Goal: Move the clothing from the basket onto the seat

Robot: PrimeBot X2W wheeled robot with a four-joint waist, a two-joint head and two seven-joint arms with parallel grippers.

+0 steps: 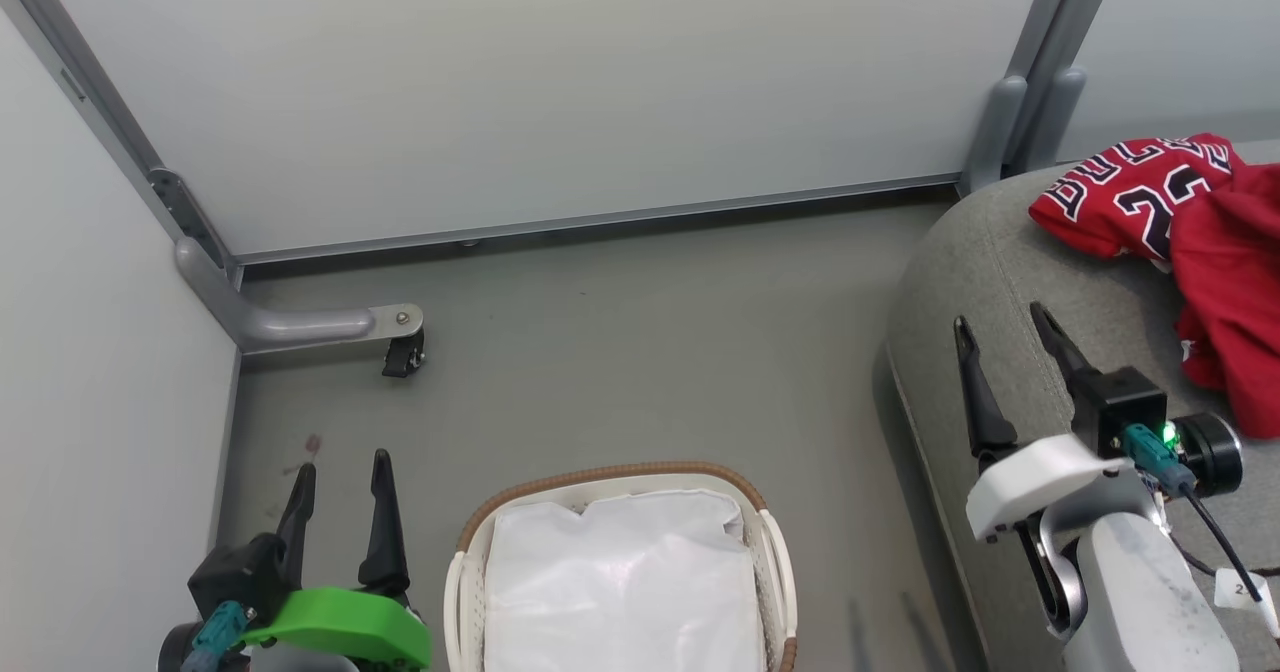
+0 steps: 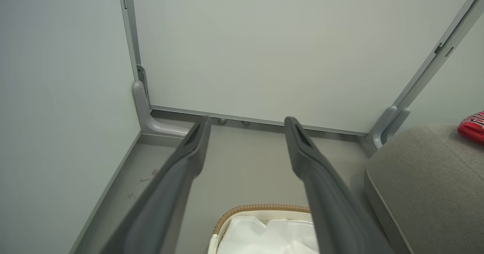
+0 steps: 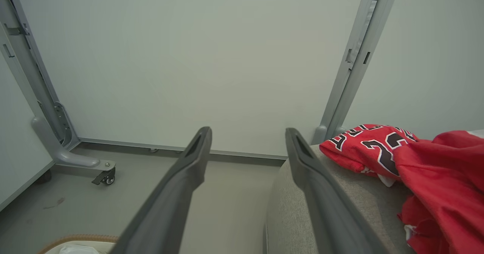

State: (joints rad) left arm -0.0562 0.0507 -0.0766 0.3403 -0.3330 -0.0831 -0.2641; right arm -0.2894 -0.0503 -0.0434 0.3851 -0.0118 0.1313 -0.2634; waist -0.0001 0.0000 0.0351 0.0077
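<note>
Fingers (image 1: 385, 532) of the left gripper (image 1: 342, 462) and the right gripper (image 1: 1000, 317) are spread wide, and nothing is held. The clothing (image 1: 1200, 242) is laid in a red heap on the seat (image 1: 1000, 252), near the right gripper, while the basket (image 1: 610, 474) is set on the floor (image 1: 650, 352), apparently with its white liner (image 1: 620, 572) inside.

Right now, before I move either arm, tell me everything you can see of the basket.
The basket is a small oval of white plastic with a brown woven rim and white side handles. It stands upright on the grey floor in front of the robot, and the bottom of the head view cuts off its near end. A wrinkled white liner covers the inside as far as I can see. Apart from the floor, nothing I can see touches it.
</note>
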